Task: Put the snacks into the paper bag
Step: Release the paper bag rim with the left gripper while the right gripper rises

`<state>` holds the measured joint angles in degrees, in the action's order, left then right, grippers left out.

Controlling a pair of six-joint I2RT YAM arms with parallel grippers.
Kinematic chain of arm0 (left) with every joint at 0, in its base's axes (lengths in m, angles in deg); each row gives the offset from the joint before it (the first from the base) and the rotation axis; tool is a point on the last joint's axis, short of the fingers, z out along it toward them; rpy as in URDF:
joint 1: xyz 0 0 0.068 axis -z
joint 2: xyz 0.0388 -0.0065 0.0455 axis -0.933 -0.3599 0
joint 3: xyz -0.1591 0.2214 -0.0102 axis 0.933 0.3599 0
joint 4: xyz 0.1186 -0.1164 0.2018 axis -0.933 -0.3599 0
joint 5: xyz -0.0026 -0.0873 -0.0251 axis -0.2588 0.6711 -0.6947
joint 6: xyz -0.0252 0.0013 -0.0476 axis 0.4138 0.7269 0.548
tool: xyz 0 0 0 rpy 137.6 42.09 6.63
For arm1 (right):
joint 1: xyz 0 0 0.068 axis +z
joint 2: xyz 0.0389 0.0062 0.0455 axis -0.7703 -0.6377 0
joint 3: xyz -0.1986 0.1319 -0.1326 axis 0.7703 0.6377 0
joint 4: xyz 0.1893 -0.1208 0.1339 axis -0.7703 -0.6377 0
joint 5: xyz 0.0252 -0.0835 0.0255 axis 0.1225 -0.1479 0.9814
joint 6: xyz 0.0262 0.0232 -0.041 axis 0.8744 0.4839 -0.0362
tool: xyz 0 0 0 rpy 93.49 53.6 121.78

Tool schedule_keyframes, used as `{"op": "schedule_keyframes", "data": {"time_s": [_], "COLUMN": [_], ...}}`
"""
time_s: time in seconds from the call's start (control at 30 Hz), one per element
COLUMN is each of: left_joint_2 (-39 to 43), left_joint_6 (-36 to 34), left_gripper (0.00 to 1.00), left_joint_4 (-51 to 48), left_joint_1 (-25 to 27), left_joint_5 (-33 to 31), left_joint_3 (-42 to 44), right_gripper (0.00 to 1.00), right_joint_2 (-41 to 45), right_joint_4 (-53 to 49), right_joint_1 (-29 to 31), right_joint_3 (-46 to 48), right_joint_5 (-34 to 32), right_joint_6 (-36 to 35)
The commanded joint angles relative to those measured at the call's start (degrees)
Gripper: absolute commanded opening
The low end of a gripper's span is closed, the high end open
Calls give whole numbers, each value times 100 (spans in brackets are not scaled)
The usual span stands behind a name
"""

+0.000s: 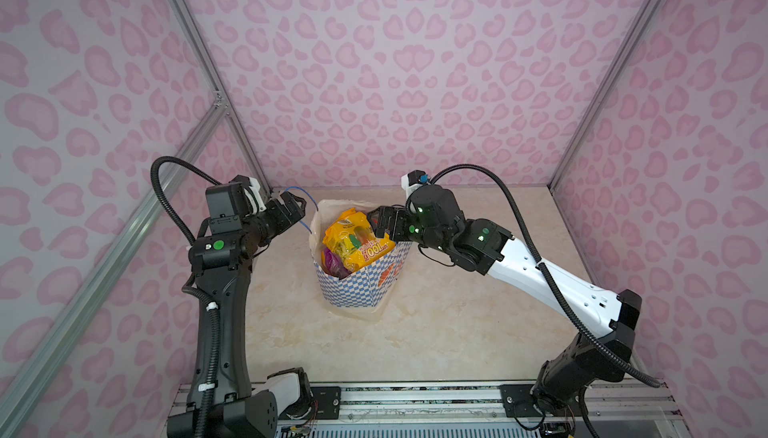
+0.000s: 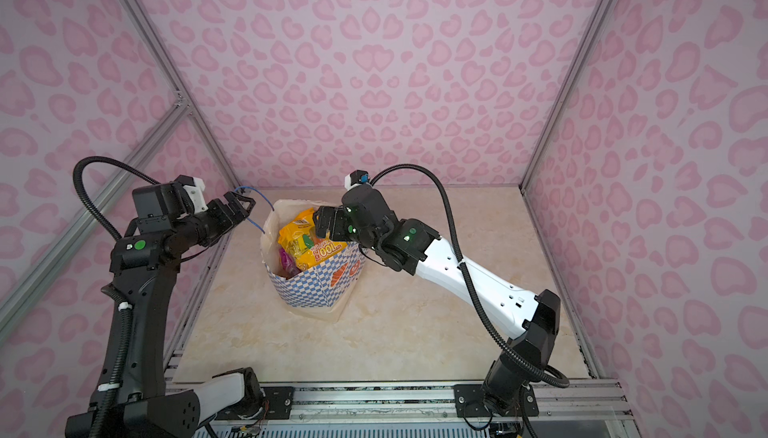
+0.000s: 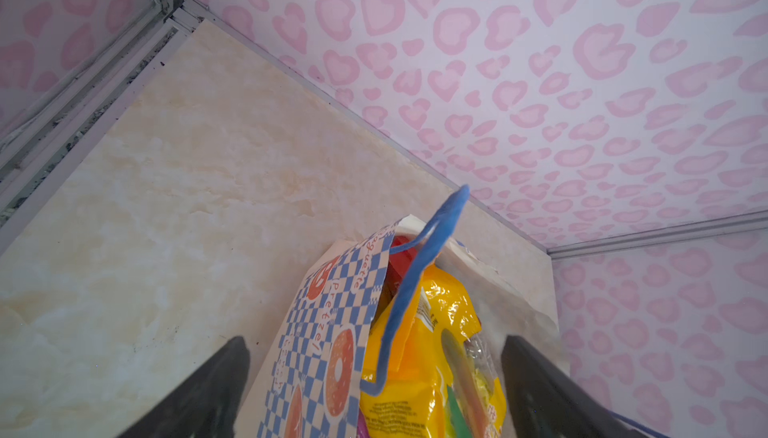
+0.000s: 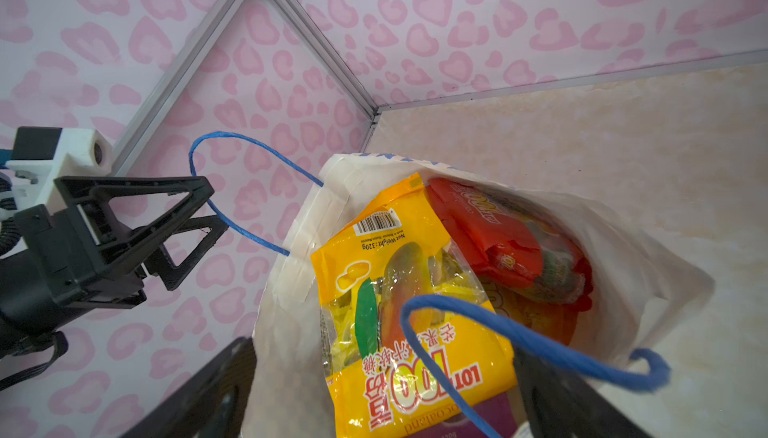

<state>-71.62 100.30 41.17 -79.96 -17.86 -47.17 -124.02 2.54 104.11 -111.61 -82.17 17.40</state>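
Found upright mid-table (image 1: 457,323): the paper bag (image 1: 357,290), crammed with the snacks (image 1: 353,240), a yellow packet (image 4: 399,273) poking above the rim.

Left gripper (image 4: 216,209): spread wide, holding nothing, with the blue handle (image 4: 232,140) looped across its jaws.

Right gripper (image 1: 379,223): spread wide too, straddling the right rim, gripping nothing; cannot tell whether touching the yellow packet.

Could hook that cord when backing away left, dragging or tipping the bag. Could likewise flick the tall packet out when lifting on the right.
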Motion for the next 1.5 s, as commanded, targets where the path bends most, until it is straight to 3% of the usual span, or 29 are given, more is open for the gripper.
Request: {"op": "schedule_keyframes", "data": {"time_s": [0.0, 0.4, 0.83, 1.17, 1.47], "left_joint_2": [-157, -324, -64, -75, -218], "left_joint_6": [170, 946, 1236, 1273, 1435], "left_gripper": [97, 97, 97, 97, 97], "left_joint_4": [488, 1555, 1810, 1854, 2063], "left_joint_1": [-38, -29, -29, -29, 61], "left_joint_5": [503, 2331, 2531, 2482, 2708], "left_joint_3": [-203, -115, 66, 187, 175], "right_gripper": [99, 99, 99, 99, 99], "right_joint_2": [-64, -821, -917, -1224, -1451], "right_joint_4": [252, 699, 1157, 1046, 1126], "right_joint_1": [-116, -563, -404, -355, -445], "right_joint_3": [45, -752, -922, -1054, -1625], "right_joint_5": [-101, 923, 1285, 1115, 1547], "right_joint_6": [294, 593, 984, 1336, 1217]}}
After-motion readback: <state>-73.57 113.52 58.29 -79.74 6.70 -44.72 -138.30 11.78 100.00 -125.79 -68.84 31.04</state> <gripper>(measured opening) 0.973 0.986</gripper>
